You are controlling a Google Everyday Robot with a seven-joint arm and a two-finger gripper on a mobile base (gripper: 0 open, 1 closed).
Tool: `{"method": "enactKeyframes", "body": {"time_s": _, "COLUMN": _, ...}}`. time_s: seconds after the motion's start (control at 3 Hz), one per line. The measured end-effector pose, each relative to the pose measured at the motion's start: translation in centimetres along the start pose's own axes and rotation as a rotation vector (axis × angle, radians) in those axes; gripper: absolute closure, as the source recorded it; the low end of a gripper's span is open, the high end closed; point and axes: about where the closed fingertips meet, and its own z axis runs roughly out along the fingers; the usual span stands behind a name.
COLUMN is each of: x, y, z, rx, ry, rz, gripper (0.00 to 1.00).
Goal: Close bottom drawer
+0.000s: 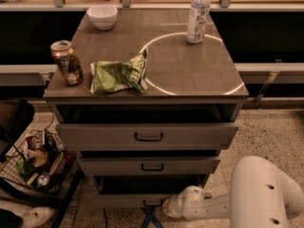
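The bottom drawer (pixel 124 200) is the lowest of three grey drawers under the table. It stands slightly pulled out, with a dark gap above its slim front and a small black loop handle (pixel 152 203). My gripper (pixel 167 207) is at the end of the white arm (pixel 213 205), low at the front right, right against the drawer front beside the handle. The middle drawer (pixel 149 166) and top drawer (pixel 147 136) also stand a little out.
On the tabletop (pixel 190 70) are a soda can (pixel 66 63), a green chip bag (pixel 118 74), a white bowl (pixel 102 16) and a water bottle (pixel 198 14). A wire basket of clutter (pixel 35 160) stands on the floor at left. Blue tape (pixel 151 218) marks the floor.
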Motion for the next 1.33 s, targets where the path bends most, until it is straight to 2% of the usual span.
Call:
{"method": "enactKeyframes", "body": {"time_s": 0.67, "x": -0.1, "y": -3.1, "z": 1.0, "rx": 0.01, "ry": -0.019, "rz": -0.005, "gripper": 1.0}}
{"method": "enactKeyframes", "body": {"time_s": 1.33, "x": 0.1, "y": -5.5, "z": 0.7, "rx": 0.043, "ry": -0.041, "rz": -0.005, "gripper": 1.0}}
